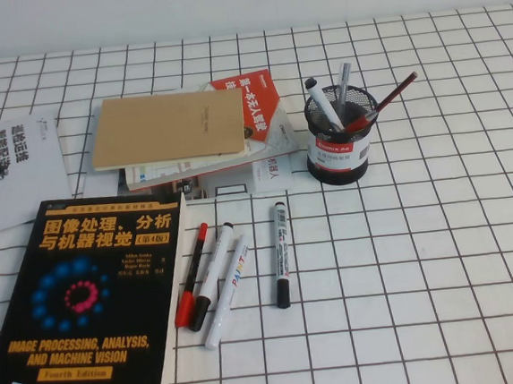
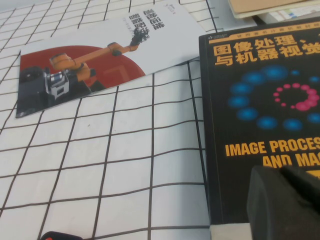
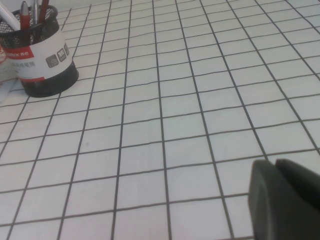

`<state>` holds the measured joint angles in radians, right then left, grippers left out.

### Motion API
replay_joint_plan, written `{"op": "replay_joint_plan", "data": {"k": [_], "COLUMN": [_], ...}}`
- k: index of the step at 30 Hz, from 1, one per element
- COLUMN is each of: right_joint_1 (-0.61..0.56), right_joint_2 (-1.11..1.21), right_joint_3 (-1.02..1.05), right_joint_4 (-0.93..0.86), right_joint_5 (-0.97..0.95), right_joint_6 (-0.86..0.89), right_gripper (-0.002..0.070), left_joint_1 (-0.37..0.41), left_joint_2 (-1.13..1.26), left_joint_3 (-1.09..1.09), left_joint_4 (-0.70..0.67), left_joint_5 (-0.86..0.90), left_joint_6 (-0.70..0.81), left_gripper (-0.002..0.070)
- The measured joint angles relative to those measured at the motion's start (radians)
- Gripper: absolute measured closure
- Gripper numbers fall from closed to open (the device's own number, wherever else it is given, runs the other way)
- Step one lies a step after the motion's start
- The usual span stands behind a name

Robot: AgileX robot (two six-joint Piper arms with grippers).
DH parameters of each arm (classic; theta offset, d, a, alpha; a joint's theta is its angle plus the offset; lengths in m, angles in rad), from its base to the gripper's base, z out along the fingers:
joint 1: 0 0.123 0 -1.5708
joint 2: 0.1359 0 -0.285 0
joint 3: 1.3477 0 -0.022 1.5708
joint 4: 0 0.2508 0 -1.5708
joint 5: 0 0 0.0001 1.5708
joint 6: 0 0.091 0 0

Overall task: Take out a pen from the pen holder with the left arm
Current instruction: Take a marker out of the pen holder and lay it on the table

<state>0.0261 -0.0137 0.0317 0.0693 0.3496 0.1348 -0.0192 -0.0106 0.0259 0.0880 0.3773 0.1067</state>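
- High view: the black mesh pen holder (image 1: 337, 140) stood upright on the white grid-patterned table (image 1: 442, 257), to the right of a stack of books topped by a brown notebook (image 1: 168, 128).
- Three pens stood in the holder: a white marker (image 1: 323, 103) with a black cap, a silver pen (image 1: 343, 81), and a red pen (image 1: 390, 97) leaning out to the right.
- Four more pens lay flat on the table, nearer the robot than the holder. A red marker (image 1: 192, 274), a black-capped marker (image 1: 212, 277) and a white paint pen (image 1: 227, 293) lay close together just beside a black textbook (image 1: 78, 306). A black-and-white marker (image 1: 281, 254) lay apart to their right.
- A brochure (image 1: 8, 173) lay at the far left (neither arm showed in this view).
- Left wrist view: the left gripper (image 2: 281, 175) hung over the lower part of the black textbook's cover, well apart from the pen holder. Its fingers were pressed together with nothing between them. The brochure, printed with an orange robot arm, lay on the grid cloth beyond it.
- Right wrist view: the right gripper (image 3: 275, 167) hung over bare grid cloth, and its state could not be told. The pen holder stood well apart from it, with the pen tips showing above its rim.
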Motion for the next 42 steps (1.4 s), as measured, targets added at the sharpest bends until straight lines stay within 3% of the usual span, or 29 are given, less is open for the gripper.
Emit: {"op": "replay_joint_plan", "data": {"k": [18, 26, 42], "right_joint_1": [0.0, 0.0, 0.0], "right_joint_2": [0.0, 0.0, 0.0], "right_joint_3": [0.0, 0.0, 0.0], "right_joint_4": [0.0, 0.0, 0.0], "right_joint_5": [0.0, 0.0, 0.0], "right_joint_6": [0.0, 0.0, 0.0], "right_gripper": [0.0693, 0.0692, 0.0692], "left_joint_1": [0.0, 0.0, 0.0], "left_joint_2": [0.0, 0.0, 0.0], "left_joint_3": [0.0, 0.0, 0.0], "left_joint_4": [0.0, 0.157, 0.179], "left_joint_5": [0.0, 0.006, -0.042], "left_joint_6": [0.0, 0.0, 0.0], "left_gripper": [0.0675, 0.0675, 0.0675]}}
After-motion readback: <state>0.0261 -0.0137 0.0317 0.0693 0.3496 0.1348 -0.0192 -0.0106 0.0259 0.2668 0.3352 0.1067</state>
